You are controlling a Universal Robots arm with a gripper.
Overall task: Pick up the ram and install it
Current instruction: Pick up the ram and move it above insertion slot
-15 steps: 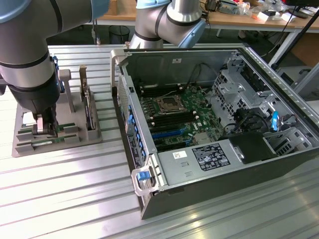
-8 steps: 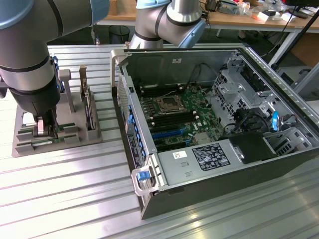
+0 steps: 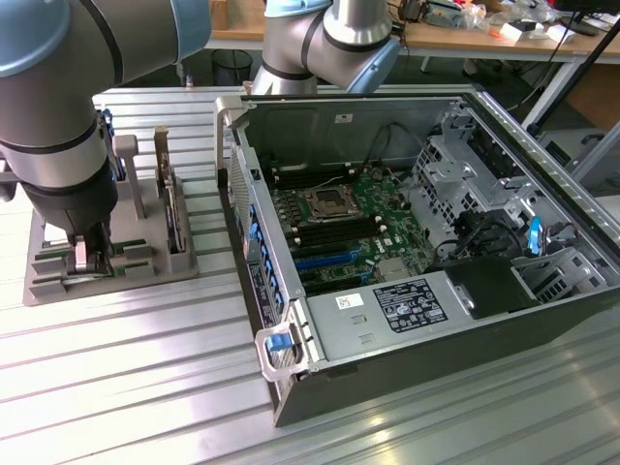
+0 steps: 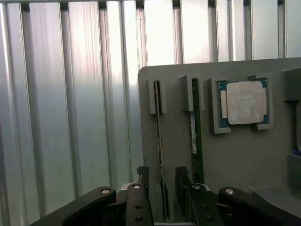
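Two thin green sticks stand on edge in slots of a grey holder tray (image 4: 235, 160). One ram stick (image 4: 159, 132) is seen edge-on. The other ram stick (image 4: 194, 136) carries a white label. My gripper (image 4: 162, 181) hangs low over the tray, open, with its black fingers (image 4: 143, 176) on either side of the edge-on stick and a gap on both sides. In the exterior view, the gripper (image 3: 82, 254) sits over the left part of the tray (image 3: 145, 266), at that view's left. The open computer case (image 3: 417, 232) shows its motherboard with ram slots (image 3: 325, 232).
A processor chip (image 4: 242, 102) lies in a recess of the tray beside the sticks. A broader card (image 3: 174, 208) stands upright in the tray. The arm's grey links (image 3: 329, 39) reach down over the tray. Ribbed metal tabletop (image 3: 145, 387) surrounds everything.
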